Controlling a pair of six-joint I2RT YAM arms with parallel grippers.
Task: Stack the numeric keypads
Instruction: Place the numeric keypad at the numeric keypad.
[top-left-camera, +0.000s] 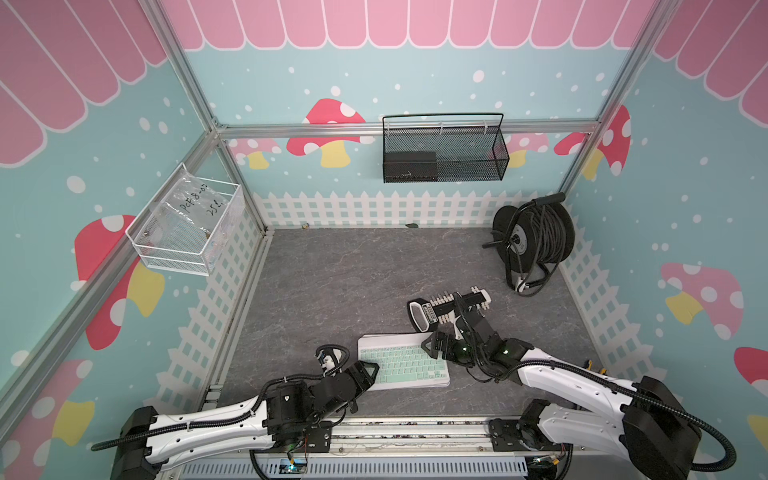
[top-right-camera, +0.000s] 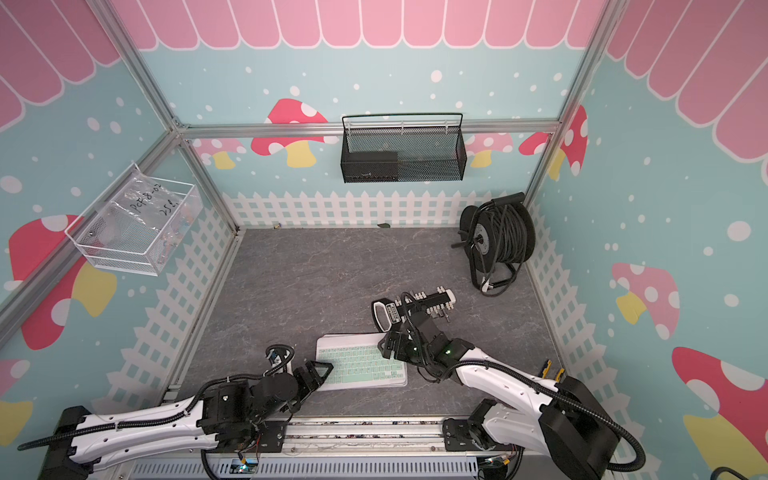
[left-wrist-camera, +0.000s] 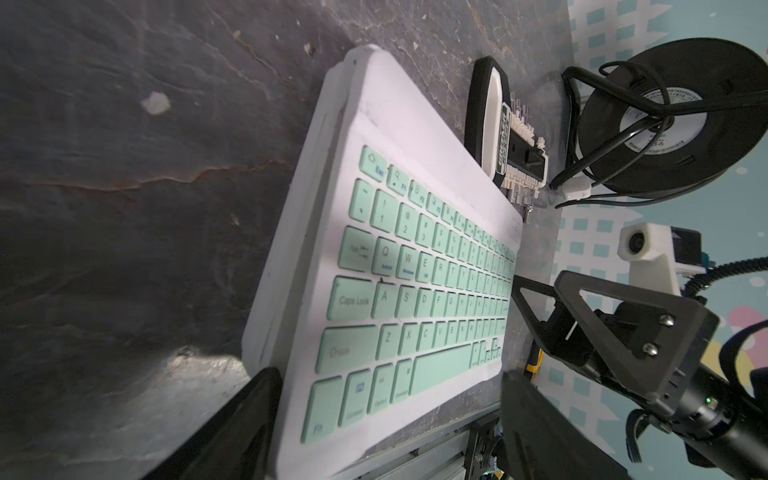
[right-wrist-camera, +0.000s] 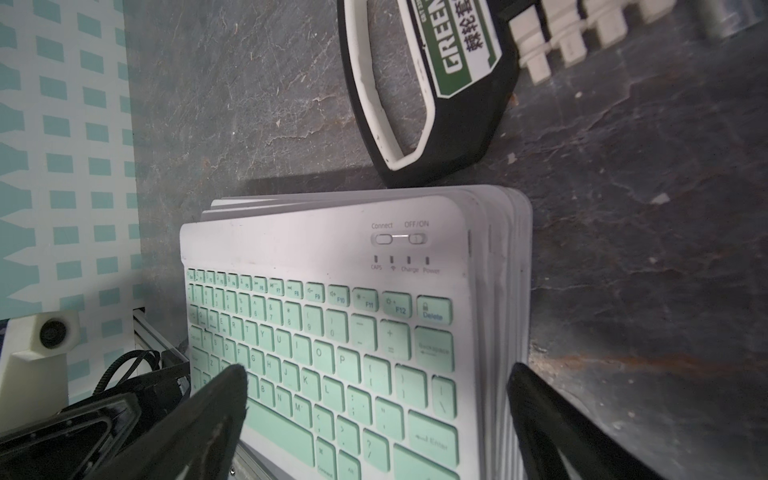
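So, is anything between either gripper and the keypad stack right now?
Nothing visible. The left gripper, fingers open, sits at one short end of the stack of keypads, and the right gripper, also open, at the other. The black peg holder lies just beyond the stack's far long edge, out of both paths.

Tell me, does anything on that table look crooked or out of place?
The keypad stack is slightly fanned: lower keypads' edges peek out past the mint-keyed top one. A black peg holder lies close beside it.
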